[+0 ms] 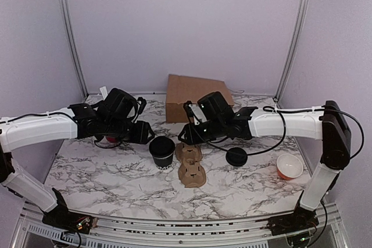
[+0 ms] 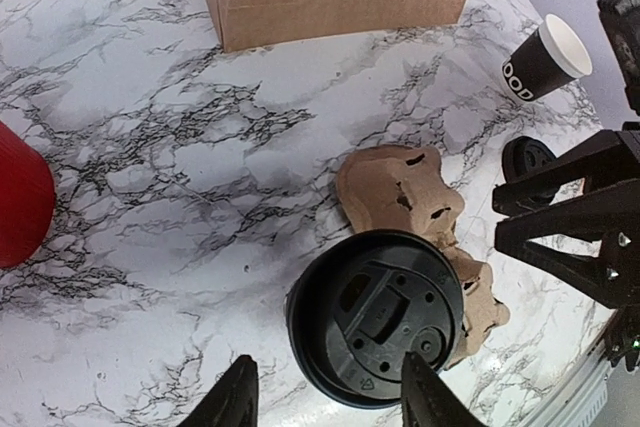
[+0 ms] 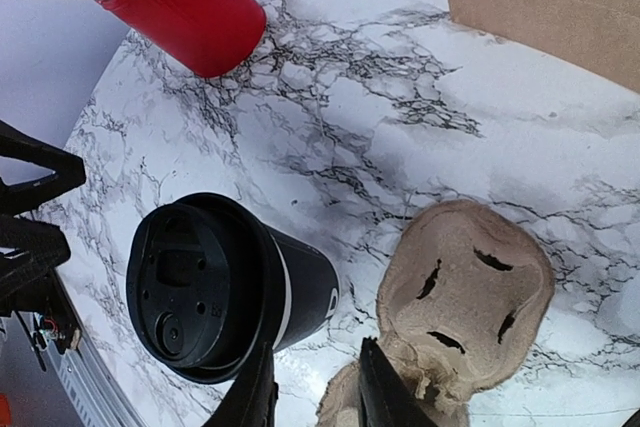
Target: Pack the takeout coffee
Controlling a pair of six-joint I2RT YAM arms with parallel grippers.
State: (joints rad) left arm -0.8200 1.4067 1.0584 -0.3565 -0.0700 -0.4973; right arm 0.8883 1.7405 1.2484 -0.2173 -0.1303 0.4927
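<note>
The lidded takeout coffee looks light and crushable, best gripped mid-wall; the left end effector stands spread beside it.

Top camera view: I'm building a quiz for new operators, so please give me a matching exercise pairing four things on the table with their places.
1 lidded coffee cup
2 cup carrier
3 paper bag
4 loose lid

A back of the table, by the wall
B right of the carrier
C left of the carrier
D centre, between cup and lid

Pairs: 1-C, 2-D, 3-A, 4-B
</note>
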